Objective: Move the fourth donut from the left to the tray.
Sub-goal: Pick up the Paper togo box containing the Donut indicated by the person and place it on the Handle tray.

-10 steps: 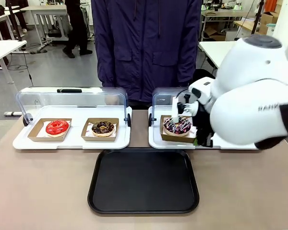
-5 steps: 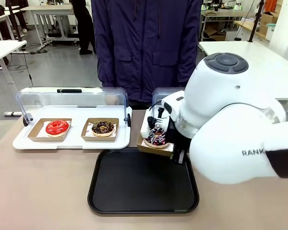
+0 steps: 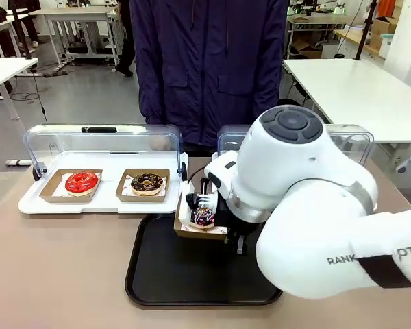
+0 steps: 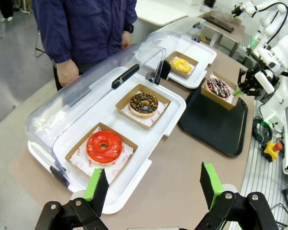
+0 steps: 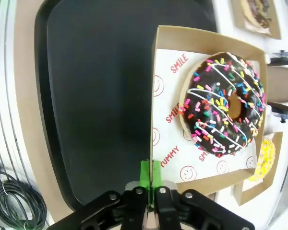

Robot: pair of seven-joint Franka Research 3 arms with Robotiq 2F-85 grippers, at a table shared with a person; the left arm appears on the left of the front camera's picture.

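Note:
The fourth donut [image 3: 203, 216], chocolate-iced with white streaks and coloured sprinkles, sits in its brown cardboard holder [image 3: 189, 232]. My right gripper [image 3: 227, 232] is shut on the holder's edge and keeps it over the far part of the black tray [image 3: 192, 274]. In the right wrist view the green pads [image 5: 150, 168] pinch the holder's wall, with the donut [image 5: 223, 108] beyond them and the tray [image 5: 86, 96] underneath. The left wrist view has my left gripper [image 4: 152, 191] open and high above the table's left end, far from the donut [image 4: 218, 87].
A white display tray [image 3: 103, 203] with its clear lid raised holds a red donut [image 3: 81, 182] and a chocolate donut with golden sprinkles [image 3: 146, 183]. A yellow donut [image 4: 181, 65] rests in the second display tray. A person stands at the far edge.
My right arm has carried the holder with the fourth donut out of the right display tray, leftward and nearer, over the black tray.

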